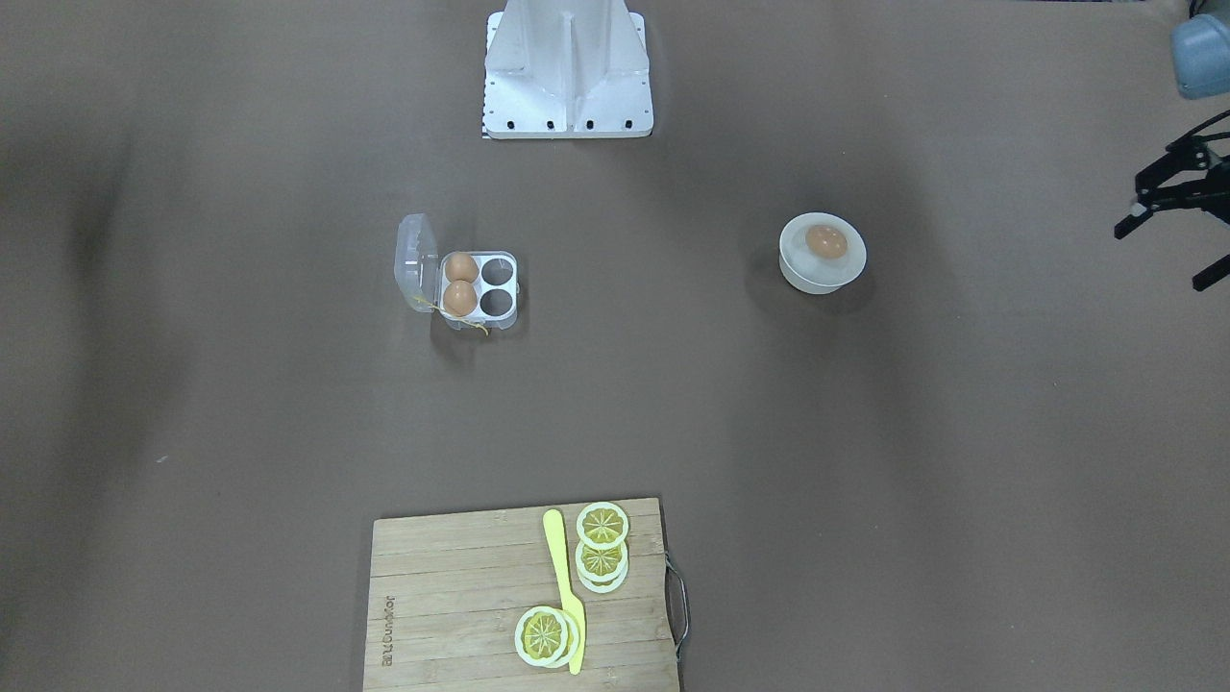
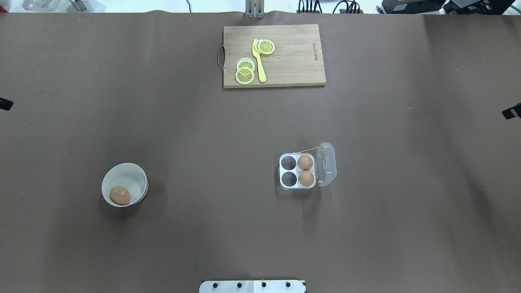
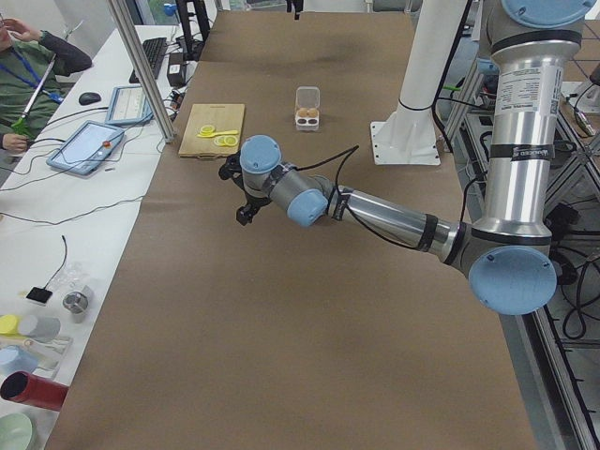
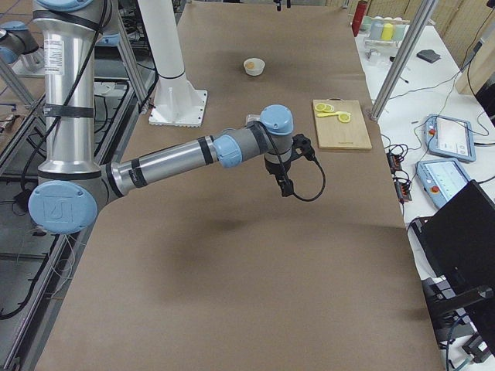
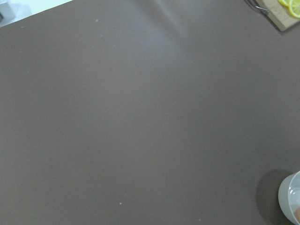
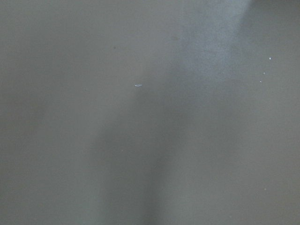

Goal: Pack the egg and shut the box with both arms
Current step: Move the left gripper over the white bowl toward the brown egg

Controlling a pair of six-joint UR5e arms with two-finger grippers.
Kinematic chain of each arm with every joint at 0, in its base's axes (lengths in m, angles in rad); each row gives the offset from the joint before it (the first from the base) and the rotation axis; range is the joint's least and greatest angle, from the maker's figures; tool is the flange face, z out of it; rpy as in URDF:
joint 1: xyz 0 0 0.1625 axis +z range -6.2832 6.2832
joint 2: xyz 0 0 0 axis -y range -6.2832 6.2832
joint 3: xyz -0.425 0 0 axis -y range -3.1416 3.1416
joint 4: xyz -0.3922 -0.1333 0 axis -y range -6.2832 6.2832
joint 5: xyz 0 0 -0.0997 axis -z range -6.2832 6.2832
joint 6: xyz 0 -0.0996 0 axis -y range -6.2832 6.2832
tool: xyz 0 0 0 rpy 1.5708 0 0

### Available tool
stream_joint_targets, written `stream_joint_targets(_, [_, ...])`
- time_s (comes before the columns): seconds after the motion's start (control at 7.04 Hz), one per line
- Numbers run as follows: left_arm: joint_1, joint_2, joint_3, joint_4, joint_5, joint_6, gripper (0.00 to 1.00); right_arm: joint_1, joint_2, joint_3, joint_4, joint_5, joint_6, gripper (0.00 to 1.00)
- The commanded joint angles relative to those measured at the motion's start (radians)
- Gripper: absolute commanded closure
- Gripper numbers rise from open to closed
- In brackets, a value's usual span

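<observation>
One orange-brown egg (image 1: 826,241) (image 2: 120,195) lies in a round white bowl (image 1: 794,266) (image 2: 131,176). The clear box (image 1: 508,288) (image 2: 283,171) stands with its lid (image 1: 413,258) (image 2: 327,165) swung open; two eggs (image 1: 460,283) fill the cells beside the lid, and the other two cells are bare. My left gripper (image 1: 1160,258) hangs open at the table's end, well outside the bowl, holding nothing. Of my right gripper (image 4: 288,179), only a black sliver (image 2: 511,112) shows at the overhead view's edge, but it is open.
A wooden cutting board (image 1: 452,596) (image 2: 293,57) with lemon slices (image 2: 245,71) and a yellow knife (image 2: 259,61) lies at the table's far edge. The white robot base (image 1: 567,82) stands at the near edge. A person (image 3: 19,75) sits at the side desk.
</observation>
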Motion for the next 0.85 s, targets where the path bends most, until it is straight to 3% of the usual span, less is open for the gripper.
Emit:
stream_joint_targets(0.0, [0.181,-0.002,-0.018,-0.097,0.069,-0.304,0.02,-0.056,0.039,0.002,0.002,-0.028,0.111,0.0])
stream_joint_targets(0.43, [0.38,-0.006,-0.084,-0.097,0.153,-0.878,0.02,-0.069,0.044,0.002,0.002,-0.033,0.127,0.0])
stream_joint_targets(0.71, [0.492,-0.006,-0.101,-0.097,0.25,-1.161,0.11,-0.069,0.044,0.001,0.002,-0.034,0.127,0.0])
